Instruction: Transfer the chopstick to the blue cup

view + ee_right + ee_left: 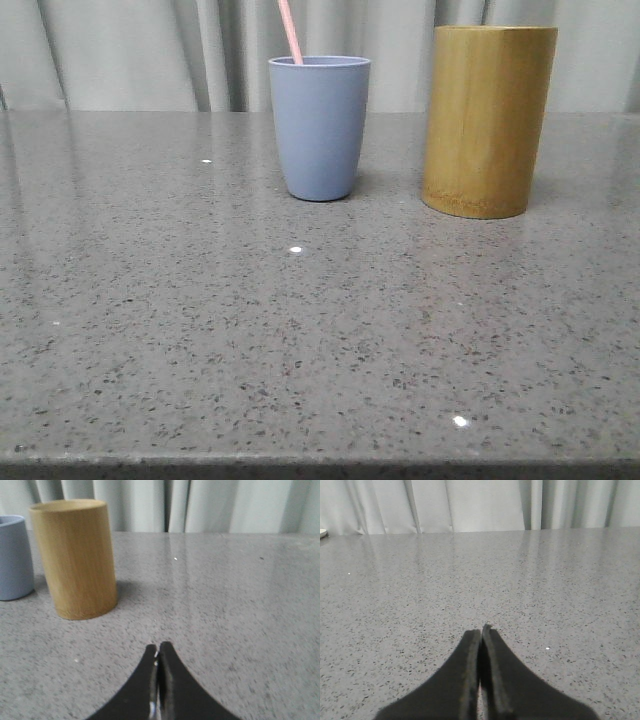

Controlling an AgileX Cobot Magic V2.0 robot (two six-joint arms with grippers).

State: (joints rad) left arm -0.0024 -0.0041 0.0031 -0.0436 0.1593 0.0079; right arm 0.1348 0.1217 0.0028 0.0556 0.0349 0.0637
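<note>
Chopstick (290, 30) stands leaning in the blue cup (320, 128) beside the bamboo cylinder (488, 120), left gripper (481, 632) and right gripper (158, 650) both closed on nothing over the table (300, 340), and a stray nudge could tip that cup

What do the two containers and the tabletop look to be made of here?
The blue cup looks like matte plastic: smooth, even colour, no gloss. The taller cylinder appears to be bamboo, with vertical yellow-brown grain and a node line near its base. The table looks like polished speckled stone or a composite, glossy enough to reflect light.
</note>
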